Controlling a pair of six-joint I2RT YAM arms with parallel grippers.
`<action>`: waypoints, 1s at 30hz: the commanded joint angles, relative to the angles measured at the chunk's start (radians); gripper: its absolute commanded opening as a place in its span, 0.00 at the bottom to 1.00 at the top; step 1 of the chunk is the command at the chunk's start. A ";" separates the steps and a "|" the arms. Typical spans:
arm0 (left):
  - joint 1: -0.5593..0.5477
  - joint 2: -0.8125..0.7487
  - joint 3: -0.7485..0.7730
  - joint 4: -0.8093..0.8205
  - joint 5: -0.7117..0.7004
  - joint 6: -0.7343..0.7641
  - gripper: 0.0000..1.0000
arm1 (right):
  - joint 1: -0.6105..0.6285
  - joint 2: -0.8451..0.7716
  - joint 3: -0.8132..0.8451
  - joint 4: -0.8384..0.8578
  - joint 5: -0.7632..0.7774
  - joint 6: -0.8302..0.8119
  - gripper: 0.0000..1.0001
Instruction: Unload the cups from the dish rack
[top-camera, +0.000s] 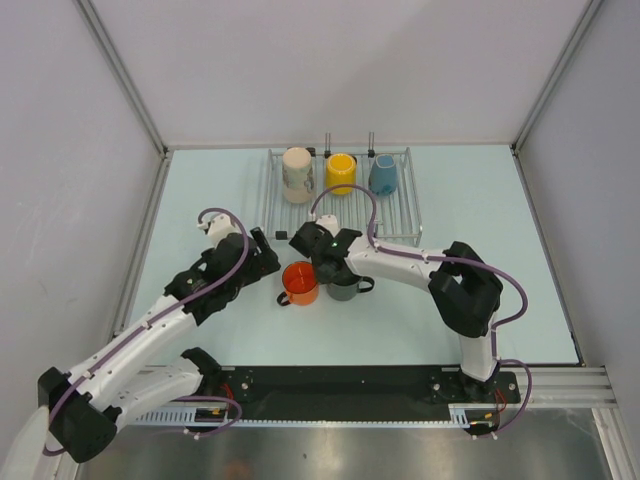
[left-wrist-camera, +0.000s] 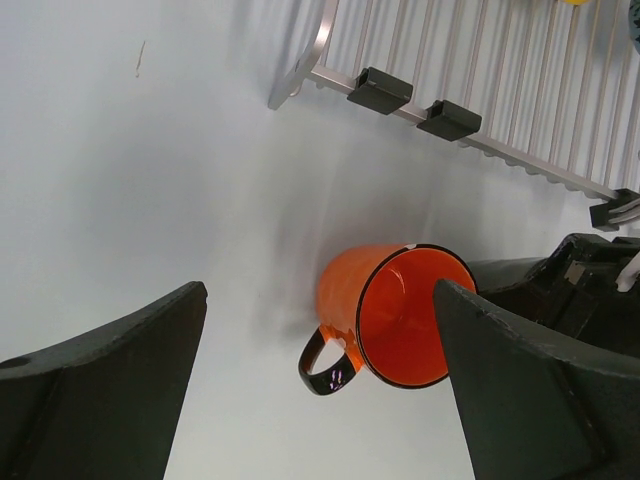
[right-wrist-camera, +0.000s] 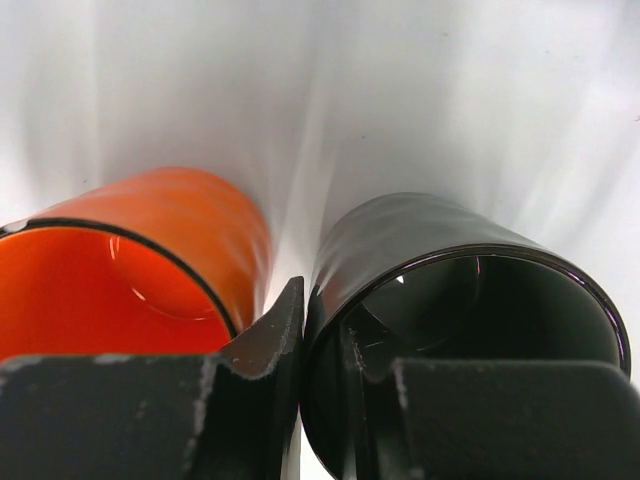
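Cups, three on the dish rack (top-camera: 395, 215), lined along its far edge: cream-beige cup (top-camera: 297, 173) at the left, yellow cup (top-camera: 341, 172) in the middle, light blue cup (top-camera: 383, 174) at the right.

The other two are off the rack. You have the orange cup (top-camera: 300, 283) and the dark grey cup (right-wrist-camera: 430, 235) upright on the table (top-camera: 200, 180), mouths up, just off the rack's near edge. They stand side by side, orange toward the rack's left end. The orange cup's black handle points away from the rack.

Your right gripper (right-wrist-camera: 335, 340) sits on top of the dark grey cup, just beyond the rack's near edge. In the wrist view one finger stands in the narrow gap between the two cups, against the grey cup's outer wall. The other finger reaches inside its mouth. The jaws are pinching that wall at the rim.

Your left gripper (left-wrist-camera: 320, 292) hangs off the rack's near left corner, beside the orange cup and apart from it. Its jaws are spread wide with nothing held. From its wrist view you see the orange cup ahead of the fingers, and two of the rack's black feet beyond it.
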 joint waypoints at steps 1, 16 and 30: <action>-0.006 0.010 -0.002 0.038 0.018 -0.019 1.00 | 0.020 0.007 0.041 0.025 0.002 0.013 0.00; -0.017 0.011 -0.012 0.046 0.018 -0.024 1.00 | 0.030 0.000 0.018 0.013 0.017 0.029 0.32; -0.023 0.036 0.025 0.046 -0.008 -0.002 1.00 | 0.027 -0.186 0.071 -0.090 0.118 0.010 0.38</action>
